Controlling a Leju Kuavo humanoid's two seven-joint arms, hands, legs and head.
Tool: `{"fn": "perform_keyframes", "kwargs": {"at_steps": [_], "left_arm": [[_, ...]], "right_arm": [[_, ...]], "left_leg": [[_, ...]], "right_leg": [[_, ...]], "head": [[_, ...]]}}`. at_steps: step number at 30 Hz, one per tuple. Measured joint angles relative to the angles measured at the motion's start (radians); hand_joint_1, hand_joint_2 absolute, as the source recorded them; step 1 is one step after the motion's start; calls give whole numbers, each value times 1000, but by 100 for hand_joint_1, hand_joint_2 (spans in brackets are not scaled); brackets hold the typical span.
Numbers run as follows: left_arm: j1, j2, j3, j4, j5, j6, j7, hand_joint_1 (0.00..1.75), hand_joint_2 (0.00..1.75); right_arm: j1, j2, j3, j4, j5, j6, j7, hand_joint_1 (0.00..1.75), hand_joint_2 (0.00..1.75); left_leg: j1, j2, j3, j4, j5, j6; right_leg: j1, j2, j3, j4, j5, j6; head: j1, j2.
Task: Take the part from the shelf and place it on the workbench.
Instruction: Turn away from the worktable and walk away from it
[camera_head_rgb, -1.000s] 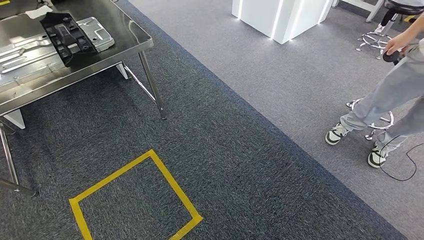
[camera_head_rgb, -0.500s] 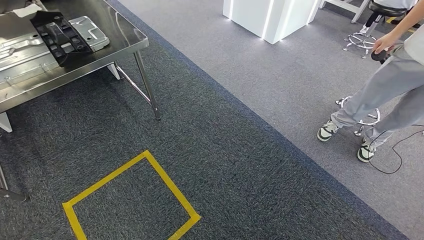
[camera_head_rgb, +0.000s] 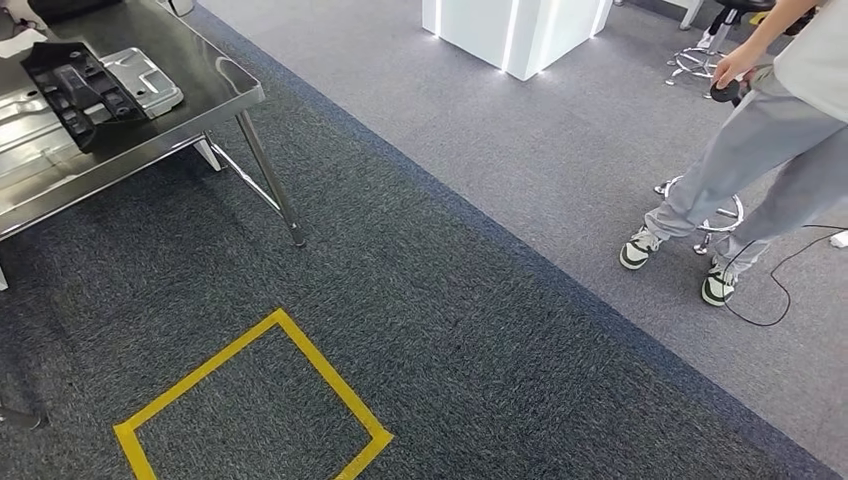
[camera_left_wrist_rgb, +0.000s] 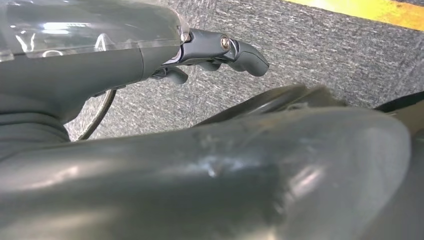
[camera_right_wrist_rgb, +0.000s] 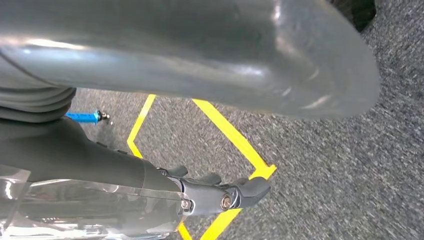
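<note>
The black part (camera_head_rgb: 78, 88) lies on sheet metal (camera_head_rgb: 30, 110) atop the steel desk (camera_head_rgb: 215, 85), far left. My left hand (camera_left_wrist_rgb: 220, 52) hangs over carpet, fingers loosely apart, holding nothing. A yellow tape square (camera_head_rgb: 250, 400) marks the floor below. My right hand (camera_right_wrist_rgb: 225, 192) hangs likewise, unladen. A person (camera_head_rgb: 760, 150) stands right.
</note>
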Motion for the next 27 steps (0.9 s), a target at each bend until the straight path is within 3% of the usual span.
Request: {"fn": "perform_keyframes", "kwargs": {"at_steps": [2,3,7,9,11,12,13,14,16,18,21,23,25,27], "left_arm": [[-1,0,0,0,0,-1,-1,0,0],[-2,0,0,0,0,-1,-2,0,0],[-3,0,0,0,0,-2,-3,0,0],[-3,0,0,0,0,-2,-3,0,0],[-2,0,0,0,0,-2,-3,0,0],[-1,0,0,0,0,-2,-3,0,0],[-1,0,0,0,0,-1,-3,0,0],[-1,0,0,0,0,-1,-3,0,0],[-2,0,0,0,0,-1,-3,0,0],[-2,0,0,0,3,1,-3,0,0],[-4,0,5,0,27,4,-3,0,0],[-5,0,12,0,39,7,-4,0,0],[-5,0,17,0,41,8,-4,0,0],[-4,0,21,0,41,8,-4,0,0]], "right_arm": [[-1,2,0,0,1,0,0,0,0],[-1,2,0,0,1,0,0,0,0],[1,2,0,1,3,0,-1,0,0],[0,1,0,1,4,1,-1,0,0],[0,1,0,1,5,1,-1,0,0],[0,1,0,1,5,1,-1,0,0],[0,1,0,1,6,2,-1,0,0],[1,1,0,1,7,2,-1,0,0],[1,0,0,1,9,4,-2,0,0],[-1,-1,0,1,13,5,-2,0,0],[-2,0,0,1,14,5,-2,0,0],[-2,1,-1,1,14,4,-2,0,0],[-2,3,-2,1,14,2,-2,0,0],[-1,3,-3,1,15,0,-2,0,0]], "left_leg": [[-2,-13,58,-130,54,11],[-4,-19,73,-167,63,15],[-5,-14,81,-196,73,33],[-1,-5,86,-206,81,45],[-2,2,83,-206,82,48],[-3,6,82,-205,82,48],[-3,9,82,-205,81,47],[-3,11,83,-204,80,45],[-2,15,87,-202,75,39],[-5,19,89,-198,69,28],[-6,24,91,-196,64,11],[-2,17,81,-167,40,0],[1,6,36,-63,-23,-7],[1,3,-26,70,-79,-10]], "right_leg": [[2,9,1,3,-2,4],[3,12,0,4,-2,9],[-2,15,-6,13,-8,32],[-3,4,-38,83,-54,41],[-7,-6,-102,215,-120,49],[-10,-7,-128,268,-137,52],[-13,-9,-140,289,-135,55],[-15,-12,-130,268,-112,57],[-19,-26,-62,130,-40,57],[-15,-36,-10,21,-3,49],[-10,-28,-5,3,-1,30],[-12,-24,-4,-1,2,16],[-12,-21,-5,-4,5,6],[-9,-15,-8,-3,5,3]], "head": [[0,0],[1,0],[1,0],[3,0],[4,0],[4,0],[4,0],[4,0],[5,0],[4,0],[3,0],[3,0],[2,0],[2,0]]}}
